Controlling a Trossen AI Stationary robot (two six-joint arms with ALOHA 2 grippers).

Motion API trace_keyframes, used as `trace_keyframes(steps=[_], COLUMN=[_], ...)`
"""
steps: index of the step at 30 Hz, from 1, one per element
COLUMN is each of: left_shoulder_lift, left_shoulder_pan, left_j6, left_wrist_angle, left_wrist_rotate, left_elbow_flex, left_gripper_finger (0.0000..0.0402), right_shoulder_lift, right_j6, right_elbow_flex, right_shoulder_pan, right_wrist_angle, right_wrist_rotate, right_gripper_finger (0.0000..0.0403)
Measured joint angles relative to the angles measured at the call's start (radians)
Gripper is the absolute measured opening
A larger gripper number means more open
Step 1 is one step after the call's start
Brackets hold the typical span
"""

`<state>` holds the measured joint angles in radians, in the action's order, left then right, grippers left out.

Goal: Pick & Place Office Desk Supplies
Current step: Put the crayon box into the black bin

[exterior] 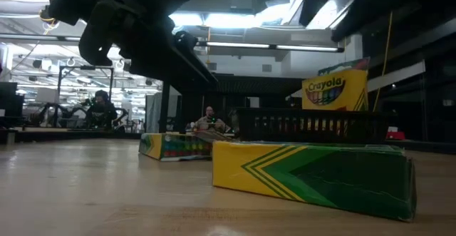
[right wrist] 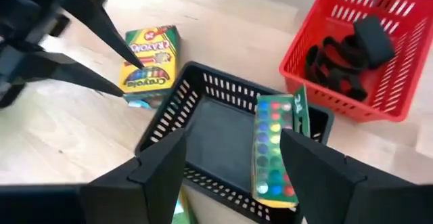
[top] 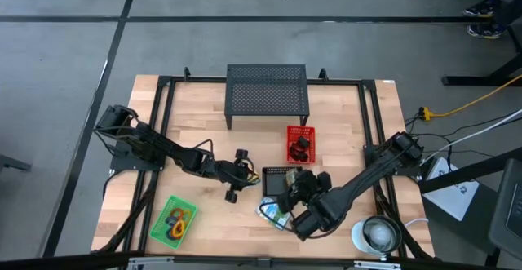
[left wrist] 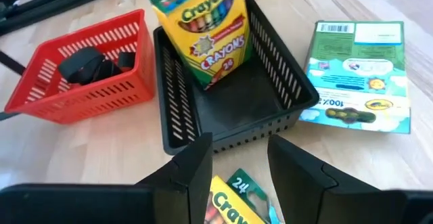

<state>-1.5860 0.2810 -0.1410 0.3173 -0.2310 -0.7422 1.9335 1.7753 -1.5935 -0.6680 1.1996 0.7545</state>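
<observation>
Fingers of the right gripper [right wrist: 233, 156] spread wide, holding nothing, poised right above the black basket [right wrist: 162, 126]. Inside it, one crayon box [right wrist: 274, 149] standing on end against the wall. Looks like a drop-off done, with the next pick coming up.

Fingers of the left gripper [left wrist: 240, 156] parted too, low over a second crayon box [left wrist: 233, 200] lying flat on the bench [left wrist: 101, 149] just outside the basket. Can't tell whether the tips touch it. Reads as lining up a grasp.

Elsewhere: a green packet [left wrist: 358, 68] flat on the bench just beside the basket's other side, black clips [left wrist: 88, 65] already in the red basket [left wrist: 40, 82], coloured loops [top: 178, 218] in the green tray [top: 163, 236].

Next up, probably: settle lower, close across the flat box's narrow sides, lift clear of the rim, then carry over the basket. Needs the right arm out of the way first, and room kept beside the upright box.
</observation>
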Motion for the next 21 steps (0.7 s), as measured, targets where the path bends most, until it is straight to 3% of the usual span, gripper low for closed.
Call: trace_keyframes(steps=[5, 10, 13, 17, 21], left_shoulder_lift=[0.0, 0.0, 0.0, -0.001, -0.021], left_shoulder_pan=[-0.003, -0.005, 0.0, -0.013, -0.029], left_j6=[-0.004, -0.035, -0.047, -0.047, -0.057], left_wrist_angle=[0.009, 0.023, 0.084, 0.098, 0.09], left_wrist_rotate=[0.002, 0.002, 0.021, 0.122, 0.124], left_elbow_flex=[0.0, 0.0, 0.0, -0.029, -0.067], left_gripper_finger=[0.0141, 0.0141, 0.0141, 0.0141, 0.0141], right_shoulder_lift=[0.0, 0.0, 0.0, 0.004, 0.004], right_j6=[-0.022, -0.021, 0.065, 0.208, 0.327], right_elbow_flex=[-0.096, -0.137, -0.137, -0.08, 0.053], right_shoulder_pan=[-0.002, -0.011, -0.031, -0.08, -0.139], right_wrist_angle=[0.129, 0.241, 0.322, 0.358, 0.272], right_wrist_rotate=[-0.032, -0.143, -0.217, -0.28, -0.269], right_gripper_finger=[0.0233, 0.0224, 0.0211, 0.0178, 0.0118])
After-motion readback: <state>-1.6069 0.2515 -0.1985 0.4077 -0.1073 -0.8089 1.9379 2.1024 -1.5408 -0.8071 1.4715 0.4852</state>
